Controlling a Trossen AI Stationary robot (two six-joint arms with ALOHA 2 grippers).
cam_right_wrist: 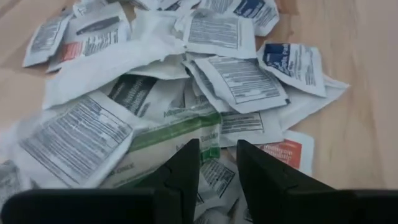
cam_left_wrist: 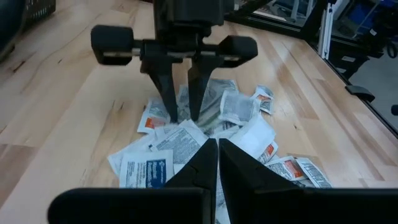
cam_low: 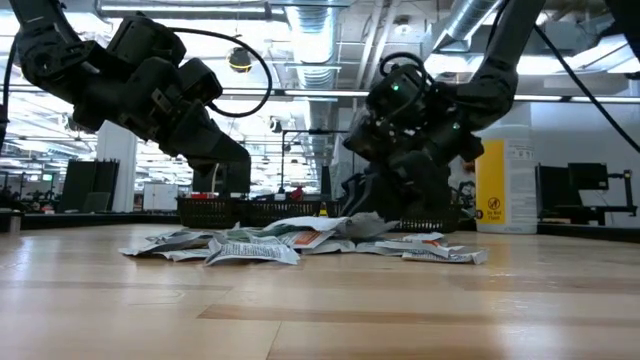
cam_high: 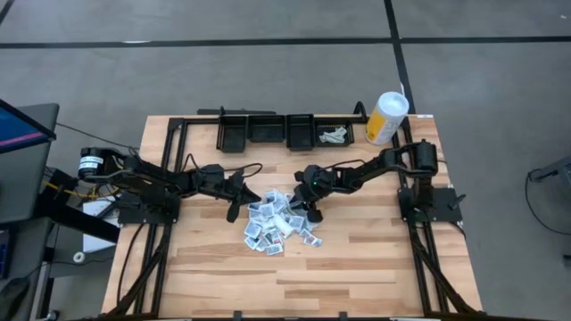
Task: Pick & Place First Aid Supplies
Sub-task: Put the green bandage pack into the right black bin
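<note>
While both arms reach toward the middle of the wooden table (cam_high: 375,259), the first aid packets (cam_high: 278,225) lie there in a loose heap. The right gripper (cam_high: 311,212) points down at the heap's right edge with its fingers a little apart, tips just over a green-striped packet (cam_right_wrist: 177,138) (nothing is pinched between them). The left gripper (cam_high: 235,211) hangs at the heap's left edge, clenched with nothing in it. One black bin (cam_high: 335,132) at the back holds a few packets, near a white-and-yellow canister (cam_high: 386,118).
</note>
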